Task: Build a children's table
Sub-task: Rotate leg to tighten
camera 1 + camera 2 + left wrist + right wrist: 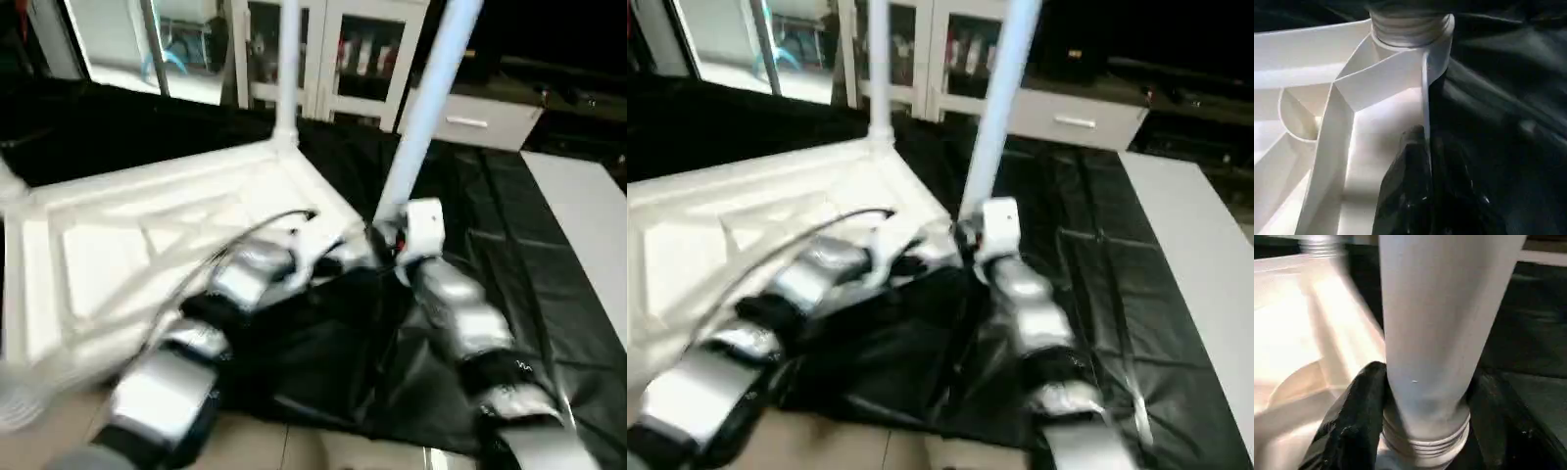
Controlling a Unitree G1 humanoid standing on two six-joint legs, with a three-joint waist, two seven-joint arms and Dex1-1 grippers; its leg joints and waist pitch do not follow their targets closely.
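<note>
The white tabletop (147,225) lies upside down on the black-draped work table, its ribs facing up. One white leg (288,69) stands upright in the far corner socket. A second leg (426,108) rises tilted from the near right corner. Its threaded end (1410,24) sits at that corner's socket. My right gripper (1425,396) is shut on this leg just above the threads, one black finger (1359,416) on each side. My left gripper (1425,142) is shut on the tabletop's thin rim (1426,93) just beside that corner.
Black cloth (509,245) covers the work table to the right of the tabletop. White glass-door cabinets (343,49) and a drawer unit (470,117) stand behind. A white surface (588,215) lies at the far right. The work table's front edge runs just below my forearms.
</note>
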